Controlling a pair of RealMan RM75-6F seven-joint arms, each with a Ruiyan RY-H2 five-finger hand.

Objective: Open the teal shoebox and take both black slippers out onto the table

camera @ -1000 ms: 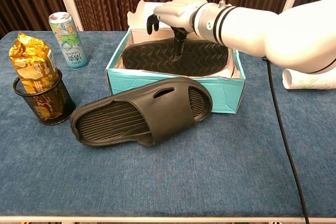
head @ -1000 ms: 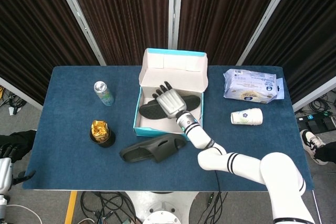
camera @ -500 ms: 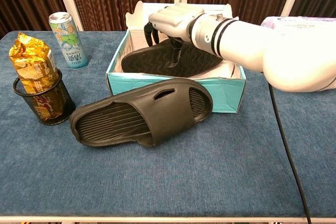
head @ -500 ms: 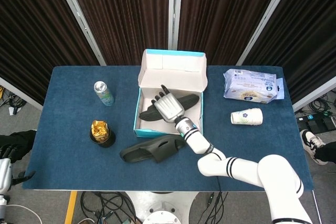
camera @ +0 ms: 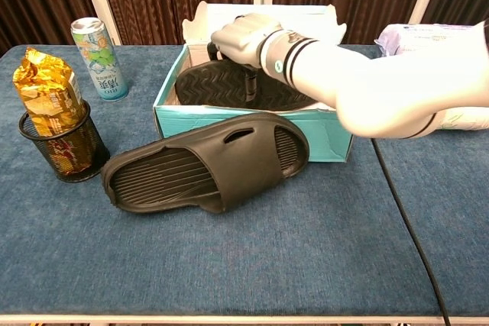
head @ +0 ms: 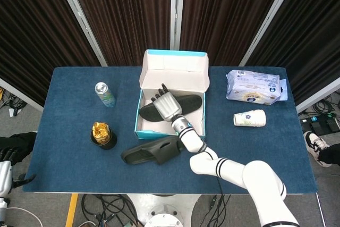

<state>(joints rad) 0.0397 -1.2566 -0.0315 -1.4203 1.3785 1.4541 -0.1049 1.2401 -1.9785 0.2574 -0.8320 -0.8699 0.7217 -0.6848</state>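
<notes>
One slipper [camera: 206, 175] is already laid on the table in front of the box [camera: 252, 124]. The second slipper [head: 191, 102] lies inside, long axis left-right, directly under the right hand [head: 166, 104], seemingly pinched between thumb and fingers. Left hand unseen.

The right hand [camera: 243, 37] covers the middle of the slipper in the box [camera: 229, 85], so its grip can't be read. The box's near wall [camera: 252, 124] hides that slipper's lower edge. The wipes pack [camera: 416, 36] is half behind the forearm. The paper cup [camera: 466, 118] runs off the right edge.
</notes>
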